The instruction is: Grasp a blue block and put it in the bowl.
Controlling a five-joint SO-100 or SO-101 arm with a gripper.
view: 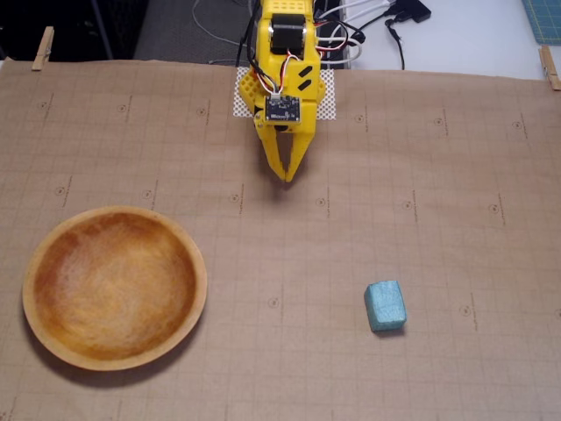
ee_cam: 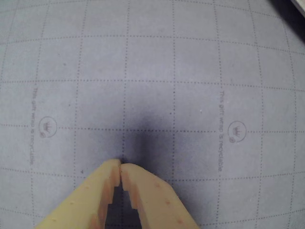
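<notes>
Gridded paper (view: 263, 263) carries an empty bowl (view: 35, 263), a blue block (view: 385, 305) apart, fingers (view: 287, 175) closed.

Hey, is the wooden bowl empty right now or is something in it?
Empty. The bowl shows only bare wood inside; the blue block sits apart on the paper.

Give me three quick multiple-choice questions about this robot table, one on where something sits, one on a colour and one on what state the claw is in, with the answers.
1. In the fixed view, where is the blue block relative to the bowl?
A. Inside it
B. To its right, apart from it
C. Touching its rim

2. What colour is the gripper?
A. Yellow
B. Black
C. Silver

3. What state is the gripper in?
A. Shut, holding nothing
B. Wide open
C. Shut on the block

Answers:
1 B: bare paper separates the block and the bowl.
2 A: its fingers are yellow in both views.
3 A: the wrist view shows its tips meeting with nothing between them.
</notes>
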